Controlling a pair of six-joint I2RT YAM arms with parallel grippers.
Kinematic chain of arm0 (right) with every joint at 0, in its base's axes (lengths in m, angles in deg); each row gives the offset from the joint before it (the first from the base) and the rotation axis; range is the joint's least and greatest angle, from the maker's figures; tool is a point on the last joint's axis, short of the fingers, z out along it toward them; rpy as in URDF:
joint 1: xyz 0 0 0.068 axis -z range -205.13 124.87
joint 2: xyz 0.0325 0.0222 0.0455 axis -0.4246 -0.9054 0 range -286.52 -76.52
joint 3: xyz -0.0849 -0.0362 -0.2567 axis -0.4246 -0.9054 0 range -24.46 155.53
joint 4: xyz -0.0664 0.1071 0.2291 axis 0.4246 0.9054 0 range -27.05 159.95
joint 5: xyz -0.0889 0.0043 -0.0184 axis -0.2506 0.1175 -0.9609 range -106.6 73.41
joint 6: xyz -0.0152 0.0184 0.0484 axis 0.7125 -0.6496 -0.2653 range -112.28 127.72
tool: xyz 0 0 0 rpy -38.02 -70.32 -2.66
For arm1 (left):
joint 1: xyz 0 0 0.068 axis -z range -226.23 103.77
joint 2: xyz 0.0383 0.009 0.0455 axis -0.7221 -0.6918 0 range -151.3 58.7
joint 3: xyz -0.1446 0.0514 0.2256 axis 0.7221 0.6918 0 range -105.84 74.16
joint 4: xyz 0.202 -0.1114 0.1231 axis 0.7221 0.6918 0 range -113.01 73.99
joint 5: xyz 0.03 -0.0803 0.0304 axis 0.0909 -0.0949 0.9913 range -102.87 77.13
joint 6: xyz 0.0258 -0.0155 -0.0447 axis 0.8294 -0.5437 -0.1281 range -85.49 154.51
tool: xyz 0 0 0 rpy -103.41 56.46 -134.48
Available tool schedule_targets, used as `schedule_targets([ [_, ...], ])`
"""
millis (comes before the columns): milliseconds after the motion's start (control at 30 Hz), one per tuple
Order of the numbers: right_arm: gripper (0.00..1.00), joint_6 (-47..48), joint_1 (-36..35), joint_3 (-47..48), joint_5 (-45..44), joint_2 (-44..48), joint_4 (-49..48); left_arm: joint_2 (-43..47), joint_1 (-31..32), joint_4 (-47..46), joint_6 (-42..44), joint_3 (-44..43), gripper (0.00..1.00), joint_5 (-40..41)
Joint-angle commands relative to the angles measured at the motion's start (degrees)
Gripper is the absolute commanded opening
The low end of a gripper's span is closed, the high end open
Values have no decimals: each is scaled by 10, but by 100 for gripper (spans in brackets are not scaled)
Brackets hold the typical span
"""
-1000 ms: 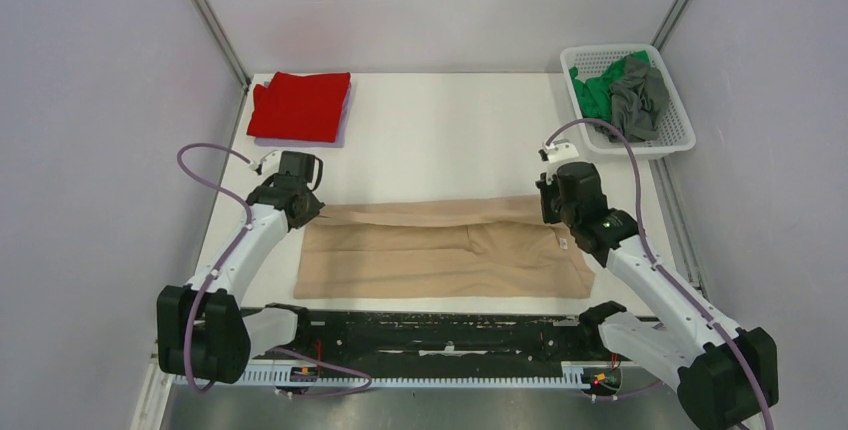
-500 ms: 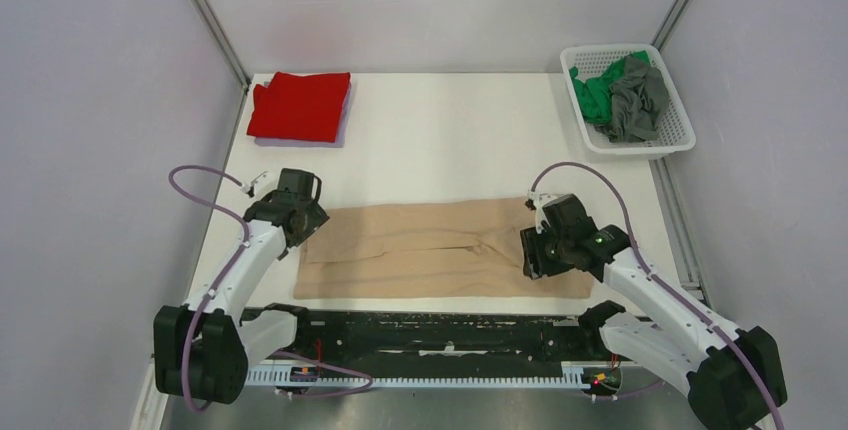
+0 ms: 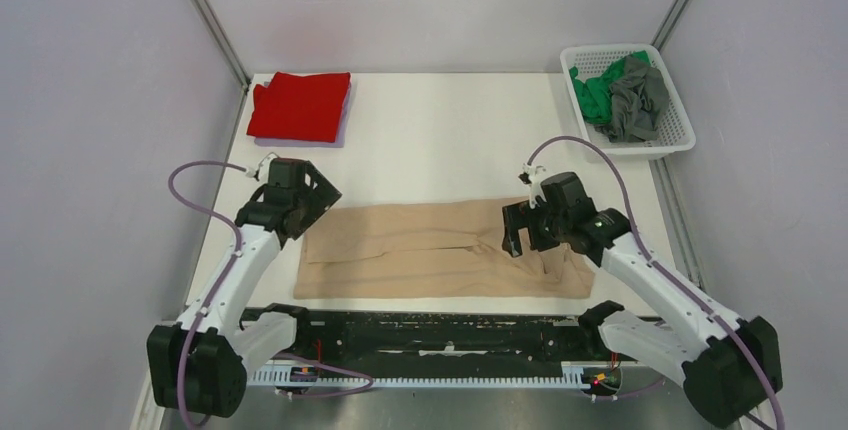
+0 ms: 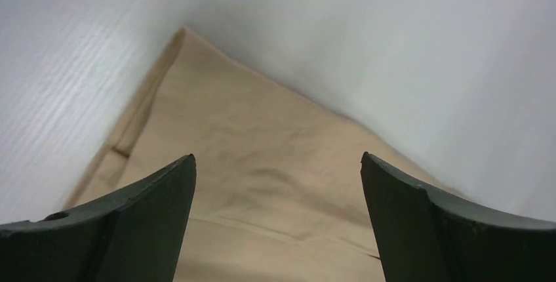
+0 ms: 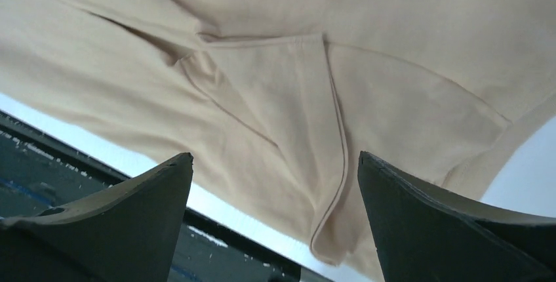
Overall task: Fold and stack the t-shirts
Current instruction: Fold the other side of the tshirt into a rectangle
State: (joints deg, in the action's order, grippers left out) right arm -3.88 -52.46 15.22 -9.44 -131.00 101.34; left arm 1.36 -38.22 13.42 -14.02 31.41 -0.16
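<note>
Over the beige t-shirt (image 3: 420, 250), the left gripper (image 4: 277, 156) and right gripper (image 5: 275, 154) hover, jaws wide, empty

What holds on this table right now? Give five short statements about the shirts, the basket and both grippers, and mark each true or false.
1. The red shirt lies folded at the far left corner of the table. True.
2. The white basket holds a green shirt and a grey shirt. True.
3. The beige shirt is stacked on the red shirt. False: it lies spread near the table's near edge, apart from it.
4. The left gripper is shut on cloth. False: it is open over the beige shirt's corner.
5. The right gripper is open above the beige shirt. True.
</note>
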Motion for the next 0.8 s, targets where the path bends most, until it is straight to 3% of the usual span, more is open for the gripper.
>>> schedule_targets([
  [0, 98, 18, 4, -15, 6, -90, -100, -48, -1, -112, 29, 25, 100, -147],
  [100, 98, 29, 4, -27, 14, -135, -151, -91, -1, -142, 31, 40, 100, -178],
  [300, 98, 56, 4, -54, 95, -181, -203, -121, -1, -143, 35, 56, 100, -151],
  [600, 98, 74, -31, -73, 198, -118, -121, -88, -1, -99, 41, 53, 100, -80],
  [767, 98, 42, -95, -94, 245, -78, -88, -72, -1, -72, 37, 36, 100, -45],
])
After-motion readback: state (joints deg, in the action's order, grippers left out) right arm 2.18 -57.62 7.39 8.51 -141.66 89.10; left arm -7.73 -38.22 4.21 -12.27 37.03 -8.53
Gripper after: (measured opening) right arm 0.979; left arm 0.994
